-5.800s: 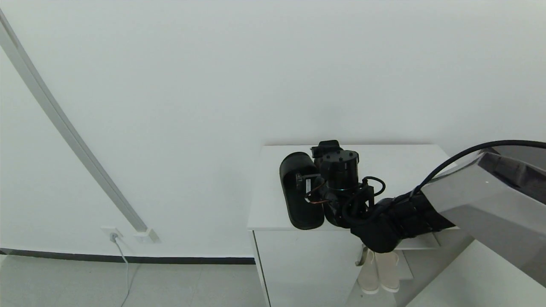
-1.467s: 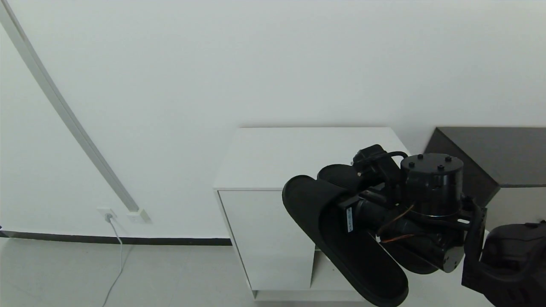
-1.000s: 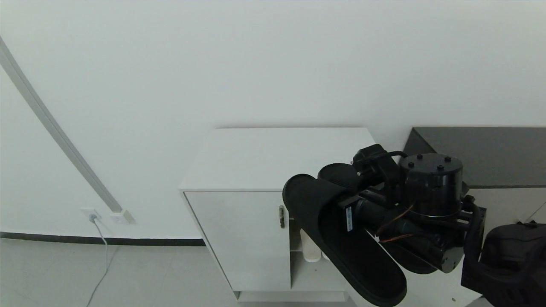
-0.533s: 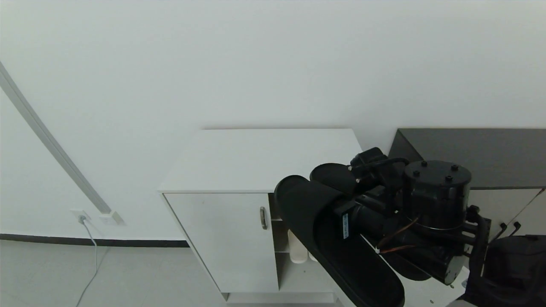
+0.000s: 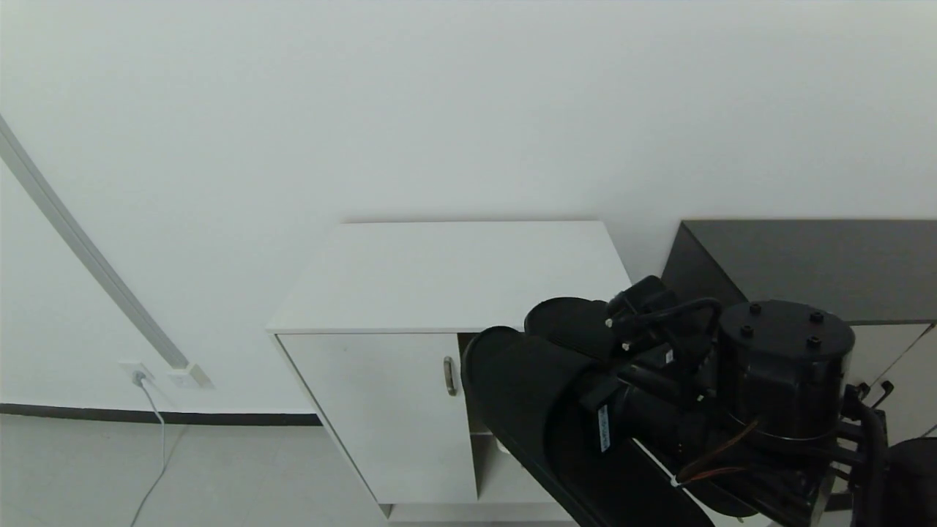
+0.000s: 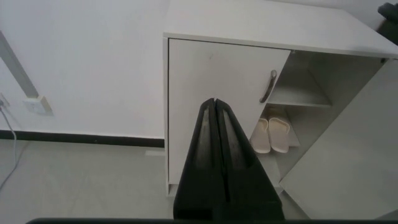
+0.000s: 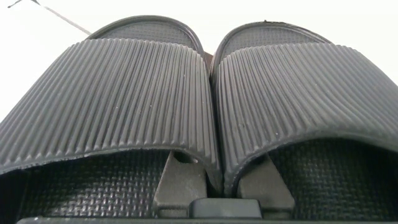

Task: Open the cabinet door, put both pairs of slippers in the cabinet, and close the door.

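Observation:
A white cabinet [image 5: 446, 271] stands against the wall, its left door [image 5: 381, 410] closed and its right side open. In the left wrist view the right door [image 6: 348, 149] is swung out, and a beige pair of slippers [image 6: 272, 134] lies on the lower shelf. My right gripper [image 5: 622, 380] hangs in front of the open side, shut on a black pair of slippers [image 5: 542, 395]. Its fingers [image 7: 180, 183] pinch the inner edges under the ribbed straps [image 7: 124, 93]. My left gripper [image 6: 216, 155] is shut and holds nothing, out in front of the closed door.
A dark grey unit [image 5: 805, 263] stands right of the cabinet. A wall socket [image 5: 135, 373] with a hanging cable [image 5: 157, 468] and a slanting grey conduit [image 5: 73, 234] are at the left. Bare floor [image 6: 81, 180] lies in front of the cabinet.
The black slippers have been lifted off the cabinet top. The head camera has shifted, so the cabinet sits farther left. Over the last half second my right gripper sank lower with the slippers.

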Motion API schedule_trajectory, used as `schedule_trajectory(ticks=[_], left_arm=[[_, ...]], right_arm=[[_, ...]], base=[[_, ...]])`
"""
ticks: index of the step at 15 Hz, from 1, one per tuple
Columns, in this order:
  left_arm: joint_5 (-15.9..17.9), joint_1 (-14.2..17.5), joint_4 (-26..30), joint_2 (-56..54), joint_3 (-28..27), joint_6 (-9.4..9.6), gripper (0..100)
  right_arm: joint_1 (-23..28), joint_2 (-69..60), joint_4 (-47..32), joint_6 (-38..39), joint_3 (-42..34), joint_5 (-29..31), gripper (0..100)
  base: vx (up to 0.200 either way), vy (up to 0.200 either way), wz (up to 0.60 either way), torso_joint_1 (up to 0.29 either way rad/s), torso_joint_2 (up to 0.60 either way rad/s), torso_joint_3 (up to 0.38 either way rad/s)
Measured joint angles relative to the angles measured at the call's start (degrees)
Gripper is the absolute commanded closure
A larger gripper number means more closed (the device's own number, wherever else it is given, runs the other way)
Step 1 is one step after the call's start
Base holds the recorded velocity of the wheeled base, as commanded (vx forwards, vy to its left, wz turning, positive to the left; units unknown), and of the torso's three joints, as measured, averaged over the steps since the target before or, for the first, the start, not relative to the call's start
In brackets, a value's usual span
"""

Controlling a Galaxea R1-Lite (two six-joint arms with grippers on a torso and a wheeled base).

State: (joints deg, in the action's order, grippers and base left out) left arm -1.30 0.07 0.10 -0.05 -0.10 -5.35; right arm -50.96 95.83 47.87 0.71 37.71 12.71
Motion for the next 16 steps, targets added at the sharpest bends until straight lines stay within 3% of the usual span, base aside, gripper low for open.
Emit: schedule_trajectory(ticks=[4,16], left_arm=[[0.02,0.00,-0.02,0.00,0.00,0.00,100],[0.00,-0.05,0.00,0.00,0.00,-0.01,100]], right_arm=[[-0.17,-0.49,0.16,-0.02,-0.85,-0.02,100],[-0.28,-0.33,0.00,-0.11,-1.66,0.12,100]], base=[[0.000,0.000,0.00,-0.027,0.07,0.035],[0.000,0.000,0.00,-0.181,0.41,0.230]])
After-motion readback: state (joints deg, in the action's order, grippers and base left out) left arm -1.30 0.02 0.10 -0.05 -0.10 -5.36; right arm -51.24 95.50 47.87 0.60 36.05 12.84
